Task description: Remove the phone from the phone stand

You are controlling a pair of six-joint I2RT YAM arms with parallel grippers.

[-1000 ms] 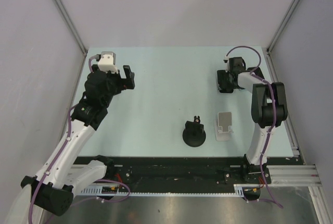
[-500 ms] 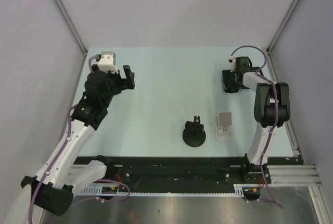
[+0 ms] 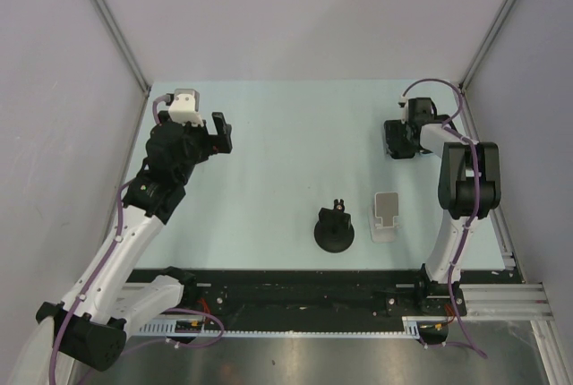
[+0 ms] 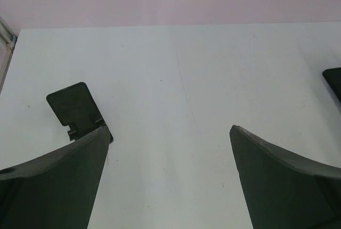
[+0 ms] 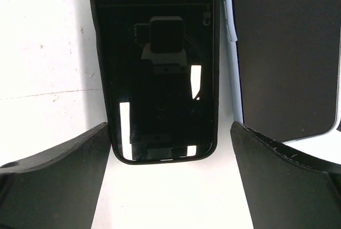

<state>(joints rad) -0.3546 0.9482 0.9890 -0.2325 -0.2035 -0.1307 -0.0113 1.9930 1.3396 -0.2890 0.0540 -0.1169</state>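
A black phone [image 5: 160,69] lies flat, screen up, on the white table at the back right. A second dark phone [image 5: 287,53] with a pale edge lies just right of it. My right gripper [image 5: 169,128] is open above the black phone's near end, one finger on each side and apart from it. In the top view, this gripper [image 3: 400,139] hides most of both phones. A silver phone stand [image 3: 387,215] and a black round stand [image 3: 334,228] hold nothing at the front middle. My left gripper [image 3: 219,132] is open and empty at the back left, and shows the same in its wrist view [image 4: 169,128].
A dark flat plate with small notches [image 4: 76,109] lies on the table left of my left fingers. Another dark edge [image 4: 333,80] shows at the right of that view. Walls close the table on three sides. A metal rail [image 3: 483,179] runs along the right side.
My right gripper has shifted a little to the right at the back of the table. The left arm and both stands have not moved.
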